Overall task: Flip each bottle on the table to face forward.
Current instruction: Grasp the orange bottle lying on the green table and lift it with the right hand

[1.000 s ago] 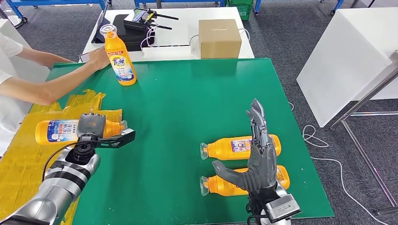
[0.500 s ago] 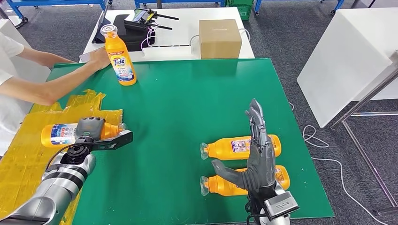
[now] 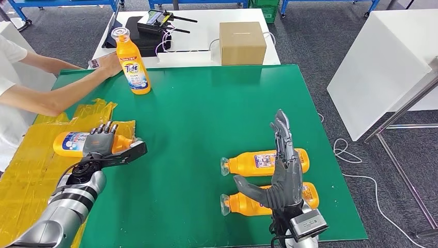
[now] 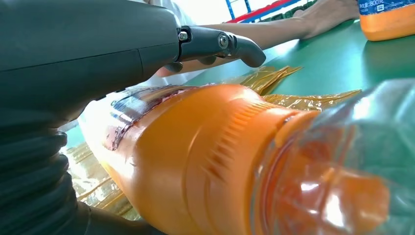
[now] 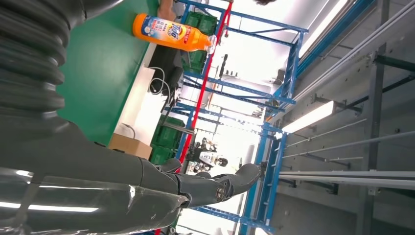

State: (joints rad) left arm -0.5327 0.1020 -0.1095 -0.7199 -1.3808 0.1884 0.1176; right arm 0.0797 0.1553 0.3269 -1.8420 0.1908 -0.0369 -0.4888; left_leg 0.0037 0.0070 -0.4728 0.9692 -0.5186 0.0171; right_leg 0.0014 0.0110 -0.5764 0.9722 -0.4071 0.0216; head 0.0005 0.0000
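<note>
My left hand (image 3: pixel 106 144) lies over an orange detergent bottle (image 3: pixel 72 142) on its side on the yellow plastic sheet (image 3: pixel 31 170). Its fingers (image 4: pixel 215 43) are stretched out above the bottle (image 4: pixel 205 156), the thumb (image 3: pixel 129 153) on the near side, so nothing grips it. My right hand (image 3: pixel 285 170) stands open and upright, fingers (image 5: pixel 215 186) extended, in front of two orange bottles lying cap-left: the far one (image 3: pixel 258 162) and the near one (image 3: pixel 248 203). A fourth Tide bottle (image 3: pixel 132 62) (image 5: pixel 169 32) stands upright at the far left, with a person's hand (image 3: pixel 107 64) beside it.
The green mat (image 3: pixel 206 113) covers the table. A person's arm (image 3: pixel 46 98) reaches across the far left corner. Behind the mat stand a cardboard box (image 3: pixel 241 42) and a black controller (image 3: pixel 157 19). A white table (image 3: pixel 382 57) is to the right.
The left hand's fingers have uncurled from the lying bottle, which has shifted to the right along the yellow sheet. The right hand and its two bottles have not moved.
</note>
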